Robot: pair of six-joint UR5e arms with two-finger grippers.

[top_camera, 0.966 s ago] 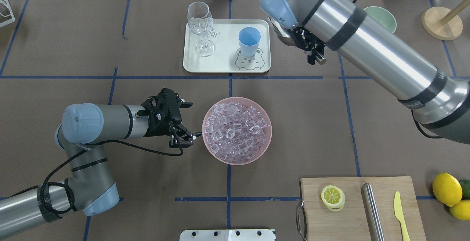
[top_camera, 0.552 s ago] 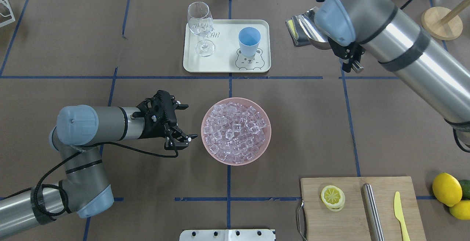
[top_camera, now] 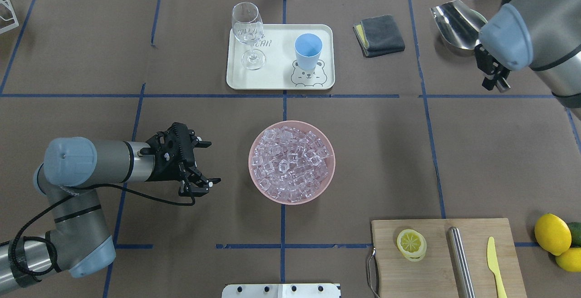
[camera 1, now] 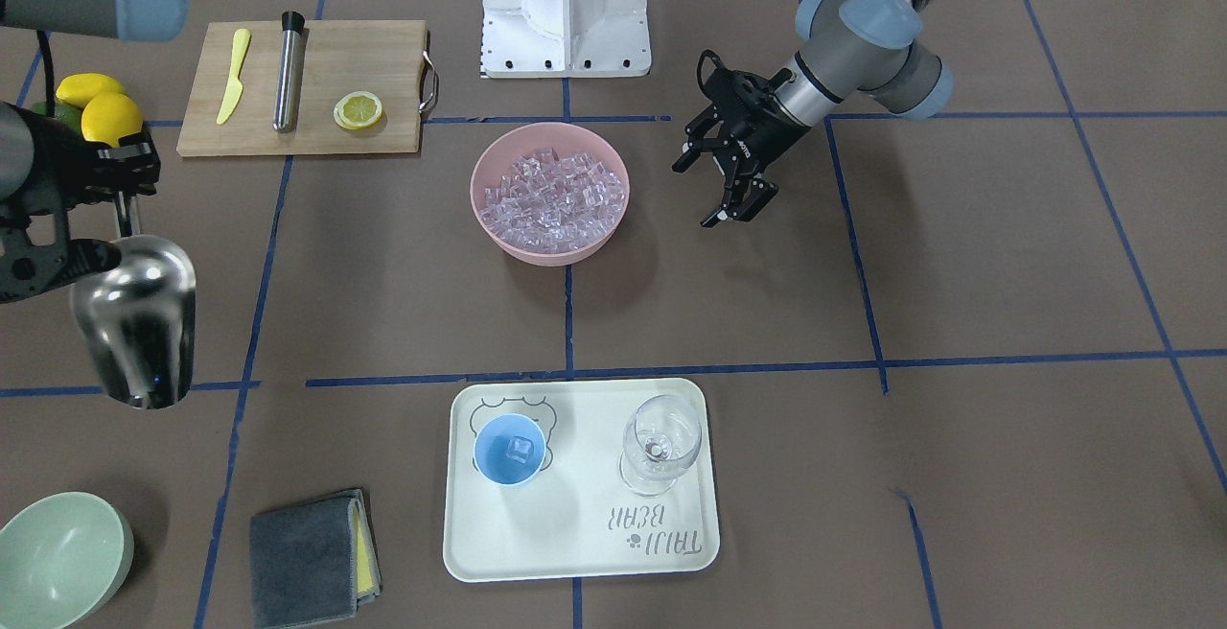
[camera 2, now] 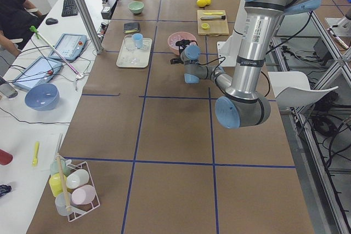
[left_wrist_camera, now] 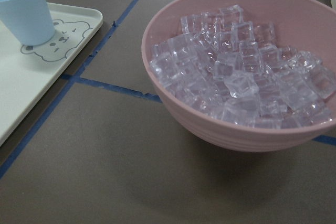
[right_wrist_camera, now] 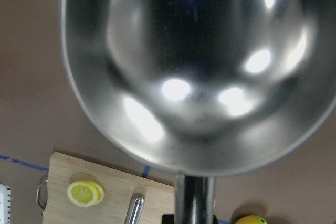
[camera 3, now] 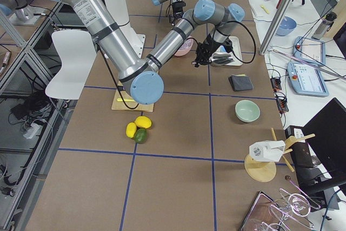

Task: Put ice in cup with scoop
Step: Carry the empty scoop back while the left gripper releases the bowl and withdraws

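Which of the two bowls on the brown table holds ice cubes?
The pink bowl at the table's middle, heaped with ice. The pale green bowl near the grey cloth is empty.

A brown surface (top_camera: 81, 52) crossed by blue tape lines (top_camera: 317, 96) filled the room. A white chair (camera 3: 66, 58) stood beside it on the grey floor (camera 3: 32, 187), and a white bench (camera 2: 22, 130) ran along the opposite edge.

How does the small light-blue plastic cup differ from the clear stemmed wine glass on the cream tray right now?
The light-blue cup is opaque, stemless and holds one ice cube; the wine glass is clear, taller, stemmed and looks empty. Both stand upright on the cream tray.
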